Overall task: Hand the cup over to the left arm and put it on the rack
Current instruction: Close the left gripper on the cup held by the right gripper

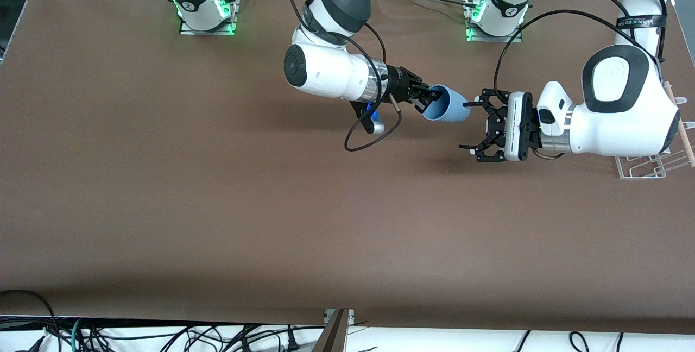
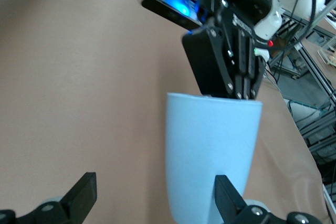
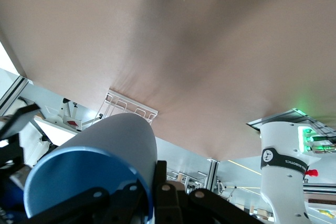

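From the front view, my right claw [image 1: 426,101] is clenched on the rim of the cup [image 1: 448,105] and holds it on its side in the air over the middle of the tabletop [image 1: 217,205], with its closed bottom turned toward my left claw [image 1: 471,126]. The left claw is spread wide, and its upper finger is just at the cup's bottom; I think the cup sits well off the middle of the gap. The rack [image 1: 646,166] lies at the left arm's end of the tabletop, mostly covered by the left arm [image 1: 613,107], so I see only a corner of wire and the wooden rod.

In the left wrist view, the cup [image 2: 210,161] stands behind one of my two open fingers [image 2: 79,195], and the right claw [image 2: 231,72] grips its rim above. To do the handover well, I should center the cup between the fingers, go forward until the pads cover the body, close firmly, and only then let the right claw release.

In the right wrist view, the cup [image 3: 94,177] fills the corner and its rim is pinched by my fingers [image 3: 131,198]. The rack [image 3: 128,107] is small and partly cut by the cup; the left claw I cannot make out clearly here.
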`<state>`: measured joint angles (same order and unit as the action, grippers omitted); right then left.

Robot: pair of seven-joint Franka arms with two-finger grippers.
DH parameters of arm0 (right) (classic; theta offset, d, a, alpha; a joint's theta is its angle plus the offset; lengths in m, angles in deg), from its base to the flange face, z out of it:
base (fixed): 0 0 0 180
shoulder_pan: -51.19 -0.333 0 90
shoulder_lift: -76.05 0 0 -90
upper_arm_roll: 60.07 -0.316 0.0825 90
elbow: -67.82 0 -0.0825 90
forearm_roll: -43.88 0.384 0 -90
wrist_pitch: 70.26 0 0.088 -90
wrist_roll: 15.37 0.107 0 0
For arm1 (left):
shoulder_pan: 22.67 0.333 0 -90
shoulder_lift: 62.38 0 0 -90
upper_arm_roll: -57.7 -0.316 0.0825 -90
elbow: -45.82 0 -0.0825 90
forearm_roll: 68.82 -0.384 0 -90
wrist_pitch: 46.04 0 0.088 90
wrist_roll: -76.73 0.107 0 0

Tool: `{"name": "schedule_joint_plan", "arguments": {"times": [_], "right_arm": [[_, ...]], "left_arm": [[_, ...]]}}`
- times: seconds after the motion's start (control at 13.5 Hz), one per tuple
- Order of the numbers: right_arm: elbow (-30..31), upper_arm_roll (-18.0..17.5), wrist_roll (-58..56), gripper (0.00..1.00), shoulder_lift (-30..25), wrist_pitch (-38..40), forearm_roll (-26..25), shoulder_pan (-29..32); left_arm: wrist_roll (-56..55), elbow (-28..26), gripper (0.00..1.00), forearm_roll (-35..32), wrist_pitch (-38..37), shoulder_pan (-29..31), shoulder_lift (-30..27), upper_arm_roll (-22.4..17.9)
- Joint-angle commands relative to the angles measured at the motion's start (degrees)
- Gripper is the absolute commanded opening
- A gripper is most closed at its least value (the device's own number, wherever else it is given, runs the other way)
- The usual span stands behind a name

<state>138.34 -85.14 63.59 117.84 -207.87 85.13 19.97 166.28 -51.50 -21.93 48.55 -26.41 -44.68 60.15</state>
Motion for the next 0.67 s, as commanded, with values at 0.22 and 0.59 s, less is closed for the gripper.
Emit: {"name": "schedule_joint_plan", "arguments": {"times": [0.22,0.59], "right_arm": [[-1.6,0.0,2.6,0.0,0.1,-2.3,0.9,-0.8],[-1.9,0.0,3.1,0.0,0.1,-2.0,1.1,-0.4]], "left_arm": [[7.1,-7.6,1.0,0.8,-0.6,1.7,-5.1,-0.3],[10.0,-9.4,1.0,0.8,-1.5,2.1,-6.7,-0.3]]}}
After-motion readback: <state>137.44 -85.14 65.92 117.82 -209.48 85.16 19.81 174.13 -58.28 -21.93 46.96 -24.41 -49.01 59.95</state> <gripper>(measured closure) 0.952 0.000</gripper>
